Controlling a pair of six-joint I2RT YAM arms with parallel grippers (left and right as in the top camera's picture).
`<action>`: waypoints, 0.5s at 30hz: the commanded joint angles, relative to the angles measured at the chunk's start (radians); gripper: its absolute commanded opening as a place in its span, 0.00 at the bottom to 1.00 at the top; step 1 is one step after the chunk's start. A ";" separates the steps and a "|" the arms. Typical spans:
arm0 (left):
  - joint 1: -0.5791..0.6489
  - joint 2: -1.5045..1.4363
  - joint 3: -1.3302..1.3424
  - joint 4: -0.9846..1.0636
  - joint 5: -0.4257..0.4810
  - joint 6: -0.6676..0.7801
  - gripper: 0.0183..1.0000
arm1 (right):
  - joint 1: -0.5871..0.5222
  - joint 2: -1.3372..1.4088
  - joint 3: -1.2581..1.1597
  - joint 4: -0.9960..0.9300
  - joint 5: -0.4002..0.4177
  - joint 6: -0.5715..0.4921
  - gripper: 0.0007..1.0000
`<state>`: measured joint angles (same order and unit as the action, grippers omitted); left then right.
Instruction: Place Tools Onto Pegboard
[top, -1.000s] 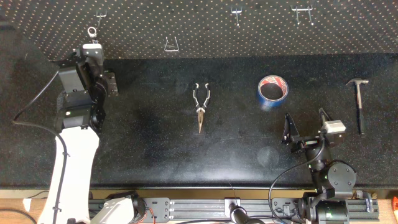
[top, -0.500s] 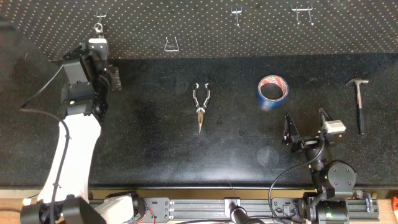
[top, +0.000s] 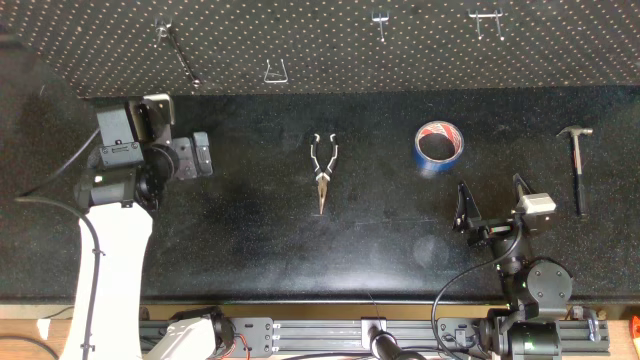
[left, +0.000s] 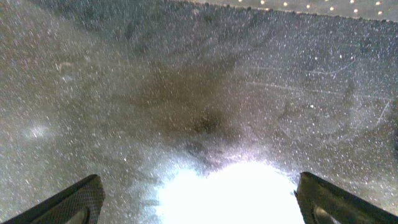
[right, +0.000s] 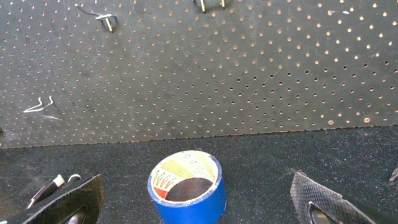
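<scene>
Inside the blue tape roll (right: 186, 208), illegible red-and-yellow print

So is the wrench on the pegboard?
On: wrench hangs slanted from the top-left hook; the left gripper is open and empty, away from it.

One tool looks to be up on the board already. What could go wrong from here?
The wrench hangs slanted on the pegboard, so a bump might knock it off. The pliers lie flat on the table, so a grab might slip or scrape the surface. The hammer looks head-heavy and could swing when lifted.
</scene>
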<state>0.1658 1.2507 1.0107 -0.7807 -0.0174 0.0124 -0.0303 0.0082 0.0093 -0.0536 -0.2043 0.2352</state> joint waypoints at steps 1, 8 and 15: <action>-0.143 -0.008 0.013 -0.231 -0.086 -0.298 1.00 | 0.008 -0.007 -0.005 -0.002 0.002 0.015 0.98; -0.753 0.249 0.103 -0.305 -0.212 -0.825 1.00 | 0.008 -0.007 -0.005 -0.002 0.002 0.015 0.98; -0.785 0.658 0.512 -0.300 -0.110 -0.758 1.00 | 0.008 -0.007 -0.005 -0.002 0.002 0.015 0.98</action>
<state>-0.6216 1.8370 1.4418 -1.0878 -0.1741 -0.7593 -0.0303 0.0082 0.0093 -0.0532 -0.2043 0.2352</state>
